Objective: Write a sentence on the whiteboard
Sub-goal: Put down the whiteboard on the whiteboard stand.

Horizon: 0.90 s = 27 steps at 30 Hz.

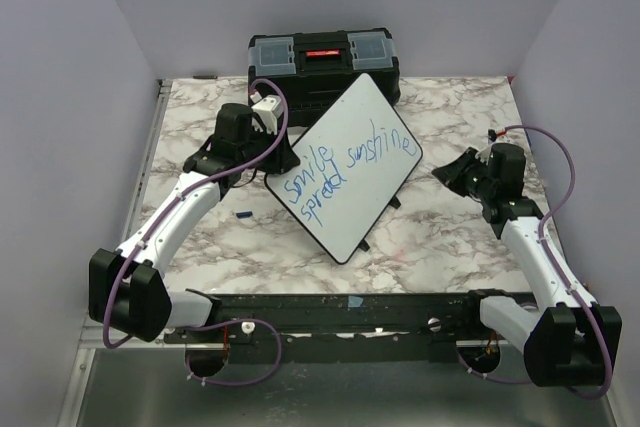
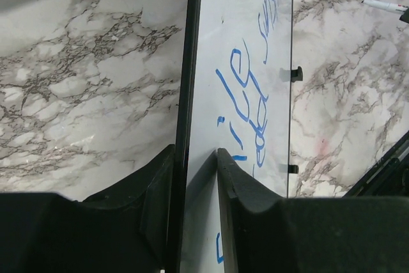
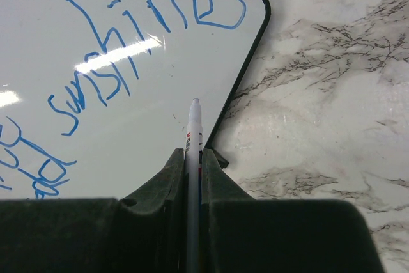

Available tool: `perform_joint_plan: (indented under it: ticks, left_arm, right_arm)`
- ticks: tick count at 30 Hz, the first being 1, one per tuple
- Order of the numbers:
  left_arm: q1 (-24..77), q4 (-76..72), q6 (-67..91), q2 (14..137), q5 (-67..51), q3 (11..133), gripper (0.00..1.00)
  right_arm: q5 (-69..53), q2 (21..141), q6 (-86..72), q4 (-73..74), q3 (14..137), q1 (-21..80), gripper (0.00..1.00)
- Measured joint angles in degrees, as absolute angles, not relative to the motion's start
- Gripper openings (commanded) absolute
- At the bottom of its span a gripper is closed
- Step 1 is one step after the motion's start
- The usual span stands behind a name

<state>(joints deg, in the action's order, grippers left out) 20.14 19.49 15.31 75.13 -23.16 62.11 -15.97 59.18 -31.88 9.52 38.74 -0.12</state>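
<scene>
Left gripper (image 2: 195, 155) straddles the whiteboard (image 2: 243, 43) edge, slightly spread; right gripper (image 3: 193, 155) pinches marker (image 3: 193, 119).

Tally on the tabletop (image 1: 455, 247)
One whiteboard (image 1: 365, 107), one sentence (image 1: 320, 182) of three blue words in two lines, one black toolbox (image 1: 322, 62), one marker (image 3: 193, 139), one small dark-blue piece (image 1: 243, 214), two arms: left arm (image 1: 180, 207), right arm (image 1: 530, 247)

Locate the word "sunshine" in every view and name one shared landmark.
Top external: "sunshine" sits near centre, on the upper right part of the whiteboard.
Left wrist: top centre, partly cut off.
Right wrist: upper left.
Shared landmark: the whiteboard's black rim.
</scene>
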Motion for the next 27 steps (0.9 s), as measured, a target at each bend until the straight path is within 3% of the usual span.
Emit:
perform_joint_plan:
  ticks: [8,27]
  left_arm:
    - [20.5,19.4,14.7,75.1,-22.3,62.1,0.45]
    - [21.1,19.4,15.5,75.2,-21.6,62.3,0.64]
  right_arm:
    - [-16.0,58.8,-31.9,9.5,38.6,-0.1,0.01]
    - [-16.0,58.6,-31.9,9.5,38.6,-0.1,0.01]
